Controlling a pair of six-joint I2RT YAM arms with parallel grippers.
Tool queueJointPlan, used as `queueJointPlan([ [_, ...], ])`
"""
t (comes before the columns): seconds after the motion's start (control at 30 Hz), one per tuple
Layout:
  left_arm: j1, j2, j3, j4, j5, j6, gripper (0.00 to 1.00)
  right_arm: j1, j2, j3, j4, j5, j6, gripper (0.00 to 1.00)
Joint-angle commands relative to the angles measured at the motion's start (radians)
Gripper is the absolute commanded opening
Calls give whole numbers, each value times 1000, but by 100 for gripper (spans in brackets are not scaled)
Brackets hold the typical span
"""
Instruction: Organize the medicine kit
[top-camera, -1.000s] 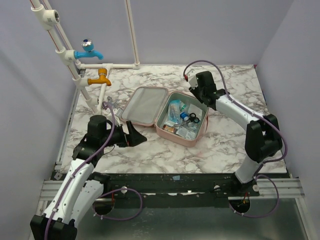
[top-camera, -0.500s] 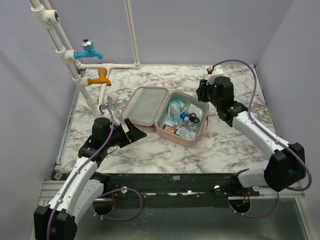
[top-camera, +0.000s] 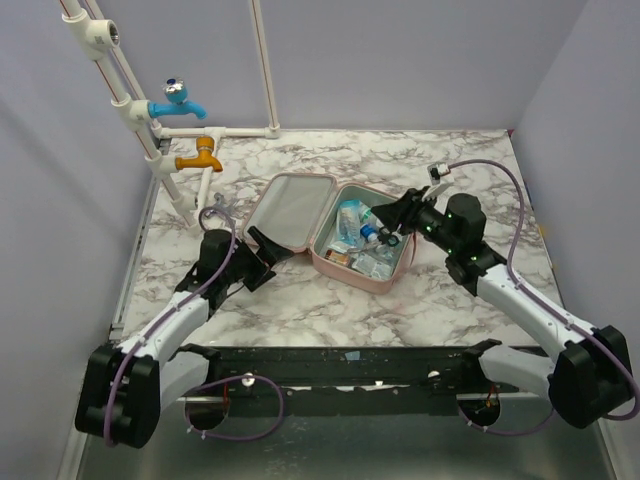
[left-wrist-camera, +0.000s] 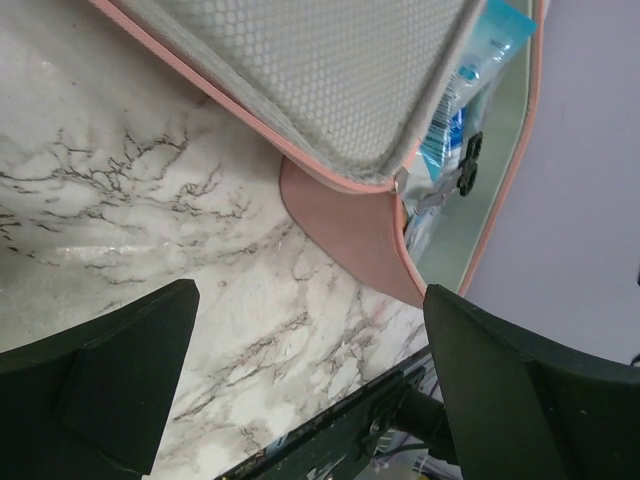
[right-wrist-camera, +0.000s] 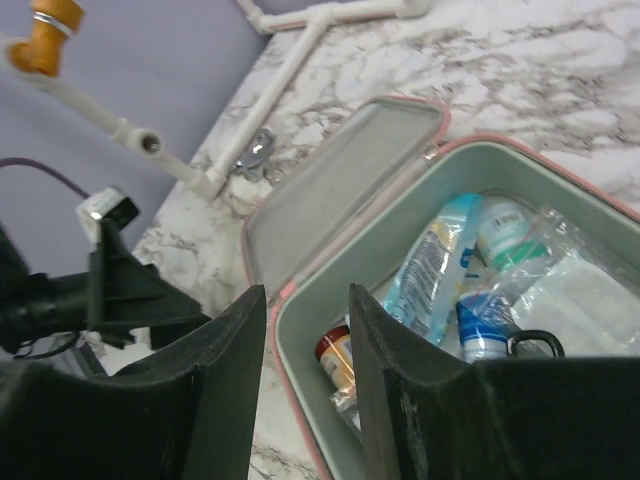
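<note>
Right hand (top-camera: 392, 222), narrow and empty, has swung over the filled medicine kit (top-camera: 350, 272); left hand (top-camera: 262, 243), wide, nears its lid (top-camera: 290, 208), likely to close it

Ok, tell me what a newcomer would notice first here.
The pale pink medicine kit lies open mid-table, its tray crammed with bottles and packets. The right gripper hangs empty over the tray's edge, and the left gripper sits wide open by the near corner of the lid. A blue tap and an orange tap stand on white pipes far left.
</note>
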Motion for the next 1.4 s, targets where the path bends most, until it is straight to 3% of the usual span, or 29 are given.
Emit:
queueJointPlan([
  [0.0,-5,120,32,142,-70,-84,98,14,-93,-51,105,-110,59,42],
  [0.7,-5,376,42,325,-317,-292,95,19,-272,-154,62,-174,82,41],
  [1.0,-5,448,57,385,-373,-323,79,19,-296,-174,73,-184,97,40],
  [1.2,-5,504,85,426,-350,-327,56,20,-288,-187,95,-188,100,40],
  [1.37,-6,512,89,448,-364,-332,45,19,-275,-186,98,-198,102,40],
])
